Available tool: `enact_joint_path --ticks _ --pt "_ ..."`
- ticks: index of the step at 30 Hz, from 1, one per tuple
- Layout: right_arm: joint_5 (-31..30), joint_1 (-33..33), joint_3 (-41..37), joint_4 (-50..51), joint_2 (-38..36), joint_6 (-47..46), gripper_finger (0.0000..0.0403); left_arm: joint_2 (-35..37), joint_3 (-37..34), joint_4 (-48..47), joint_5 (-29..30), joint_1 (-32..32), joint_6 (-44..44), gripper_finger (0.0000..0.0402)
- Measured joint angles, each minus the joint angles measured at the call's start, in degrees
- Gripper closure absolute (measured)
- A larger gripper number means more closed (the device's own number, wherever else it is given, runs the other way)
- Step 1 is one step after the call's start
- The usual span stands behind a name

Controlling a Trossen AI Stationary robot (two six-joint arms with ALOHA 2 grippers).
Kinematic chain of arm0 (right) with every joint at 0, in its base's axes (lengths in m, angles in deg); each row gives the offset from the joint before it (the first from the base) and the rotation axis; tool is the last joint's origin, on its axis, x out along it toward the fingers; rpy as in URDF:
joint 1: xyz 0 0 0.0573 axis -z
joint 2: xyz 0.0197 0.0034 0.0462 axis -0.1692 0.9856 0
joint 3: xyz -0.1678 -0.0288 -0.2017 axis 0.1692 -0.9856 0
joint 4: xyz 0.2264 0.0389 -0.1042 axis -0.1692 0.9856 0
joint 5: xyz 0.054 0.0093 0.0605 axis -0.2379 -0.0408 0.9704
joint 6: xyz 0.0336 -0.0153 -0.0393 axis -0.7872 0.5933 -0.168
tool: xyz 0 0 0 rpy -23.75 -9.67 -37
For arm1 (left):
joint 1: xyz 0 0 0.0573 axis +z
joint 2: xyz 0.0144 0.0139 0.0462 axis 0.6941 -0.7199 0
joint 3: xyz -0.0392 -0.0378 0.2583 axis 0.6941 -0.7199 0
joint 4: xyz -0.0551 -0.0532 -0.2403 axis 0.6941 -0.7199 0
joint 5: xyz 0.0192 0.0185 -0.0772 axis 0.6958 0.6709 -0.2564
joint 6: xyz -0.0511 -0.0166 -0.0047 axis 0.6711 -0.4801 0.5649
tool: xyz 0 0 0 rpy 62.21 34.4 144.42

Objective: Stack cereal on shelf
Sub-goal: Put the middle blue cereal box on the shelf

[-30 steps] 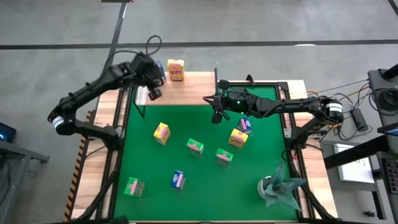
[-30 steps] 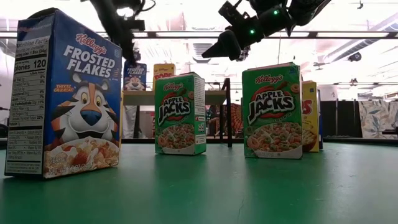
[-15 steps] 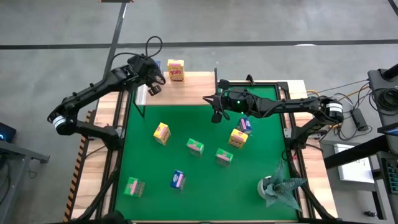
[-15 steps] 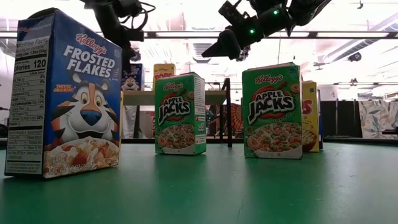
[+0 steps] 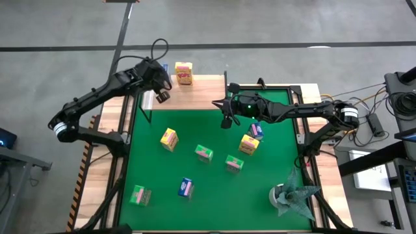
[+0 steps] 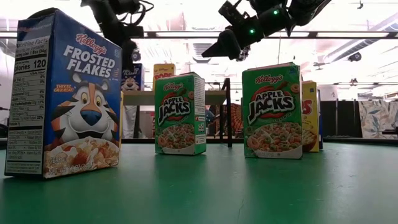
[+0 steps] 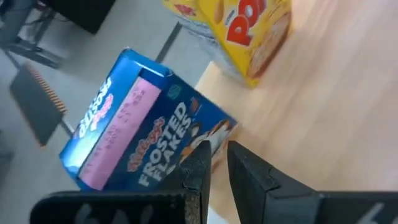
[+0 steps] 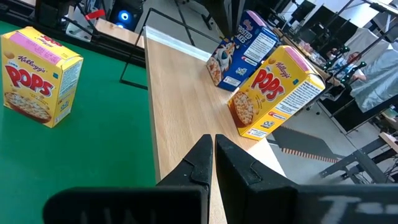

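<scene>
On the near part of the green mat (image 5: 214, 188) stand a green cereal box (image 5: 138, 195) at the left and a blue cereal box (image 5: 186, 188) toward the middle; in the low view the blue Frosted Flakes box (image 6: 65, 93) fills the left foreground. Farther in, two green Apple Jacks boxes (image 5: 204, 153) (image 5: 234, 163) stand upright on the mat, with a yellow box (image 5: 169, 138) to their left and a yellow box (image 5: 249, 144) to their right. A further blue box (image 5: 256, 130) lies just beyond that right yellow box, below the right arm. A grey-green potted plant sits at the near right corner of the mat. The right tool (image 5: 225, 121) hangs above the mat's far middle, fingers closed and holding nothing. At the far edge stands the wooden shelf (image 5: 205, 83), bearing a yellow Pops box (image 5: 184, 73) and, beside it, a blue Frosted Flakes box (image 7: 134, 143). The left tool (image 5: 161, 95) is over the shelf's left end, its fingers (image 7: 245, 171) drawn almost together with only a narrow slit between them, gripping nothing; the blue box sits just past the fingertips, tilted in the left wrist view.
</scene>
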Motion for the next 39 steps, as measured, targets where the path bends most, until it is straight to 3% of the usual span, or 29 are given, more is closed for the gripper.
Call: enact_joint_path --ticks 7,12,16,20,26,29,39 --pt "0.0 0.0 0.0 0.0 0.0 0.0 0.0394 4.7 -0.1 0.8 -9.2 -3.9 4.6 0.0364" --pt "0.0 0.0 0.0 0.0 0.0 -0.7 0.0394 11.4 -2.2 1.5 -6.6 -8.4 5.6 0.0364" --pt "0.0 0.0 0.0 0.1 0.0 -2.5 0.0394 15.9 -7.9 2.8 -4.5 -8.4 5.2 0.0364" --pt "0.1 0.0 0.0 0.9 0.0 -3.7 0.0394 18.5 -17.1 14.7 -3.8 -7.8 6.1 0.0364" --pt "0.0 0.0 0.0 1.8 0.0 -4.1 0.0394 17.0 -27.9 34.0 10.9 -6.8 2.2 0.0364" --pt "0.0 0.0 0.0 1.8 0.0 -4.1 0.0394 14.8 -29.4 38.6 11.5 -5.2 -0.2 0.0364" --pt "0.0 0.0 0.0 2.1 0.0 -4.0 0.0394 7.7 -28.7 38.5 11.5 -0.6 -0.2 0.0364"
